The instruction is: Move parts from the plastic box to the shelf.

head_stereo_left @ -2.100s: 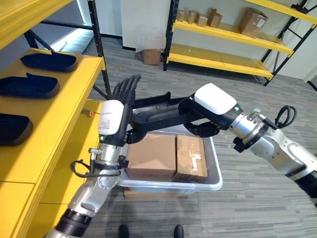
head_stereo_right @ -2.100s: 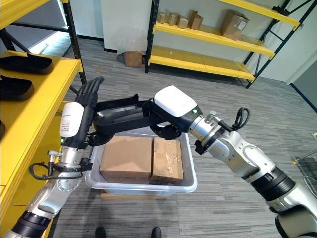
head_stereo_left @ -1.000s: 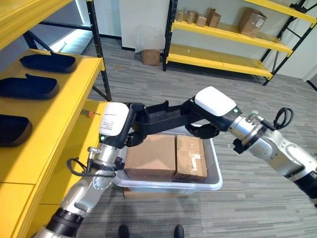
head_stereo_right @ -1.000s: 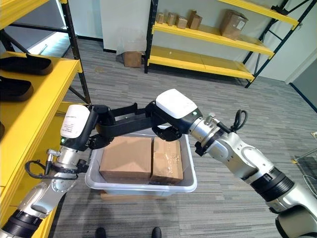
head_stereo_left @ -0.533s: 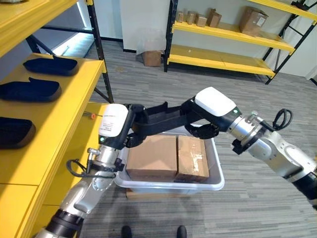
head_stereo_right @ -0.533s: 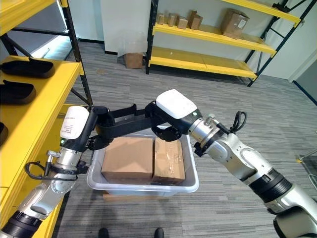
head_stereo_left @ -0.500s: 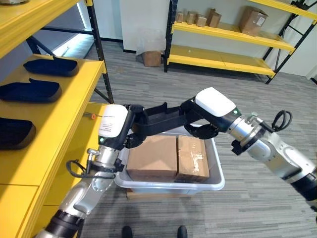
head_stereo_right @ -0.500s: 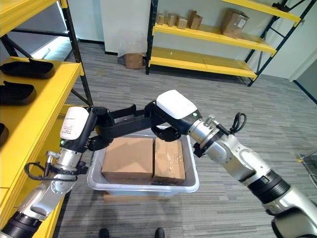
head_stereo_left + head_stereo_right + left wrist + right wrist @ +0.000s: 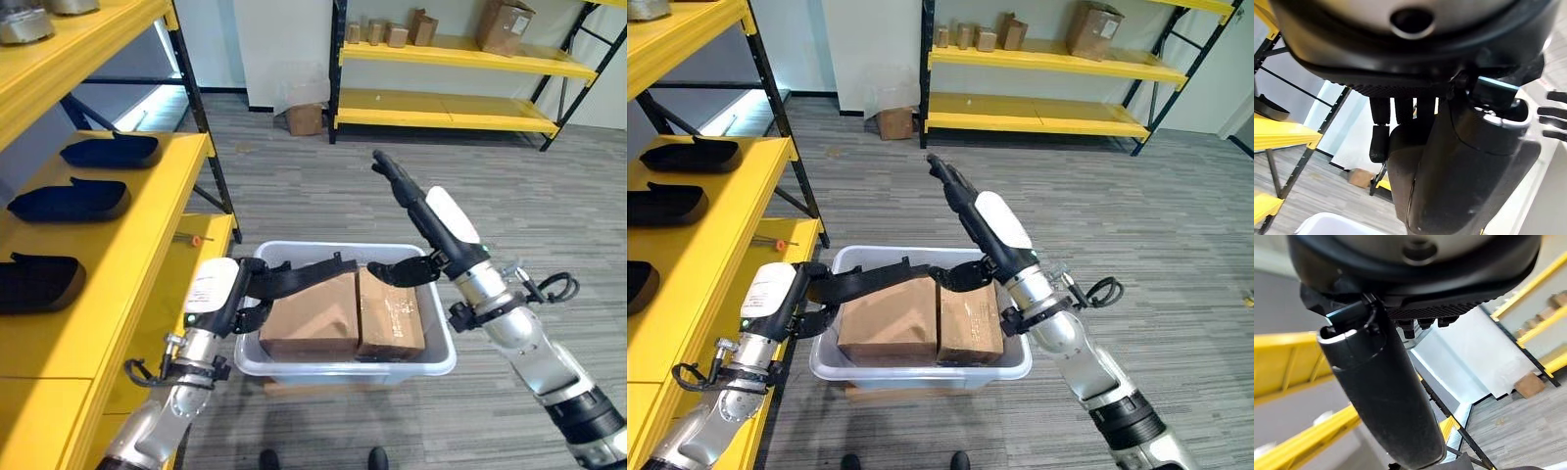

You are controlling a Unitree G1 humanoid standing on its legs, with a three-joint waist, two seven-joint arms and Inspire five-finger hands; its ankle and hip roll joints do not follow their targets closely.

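Plastic box sits on the floor at your 6 o'clock, white, with two cardboard cartons packed side by side inside it. Your left hand is low at 7 o'clock, beside the box's left rim, and its fingers look curled round the near end of a long black part. That part reaches toward 3 o'clock across the top of the left carton. Your right hand is raised above the box's right side at about 2 o'clock, fingers straight and pointing up and away toward 11 o'clock, thumb spread low near the right carton, holding nothing. The yellow shelf runs along your 9 o'clock side, and three dark moulded pieces lie in a row on it. More yellow racking with small cartons stands far off at 12 to 1 o'clock.
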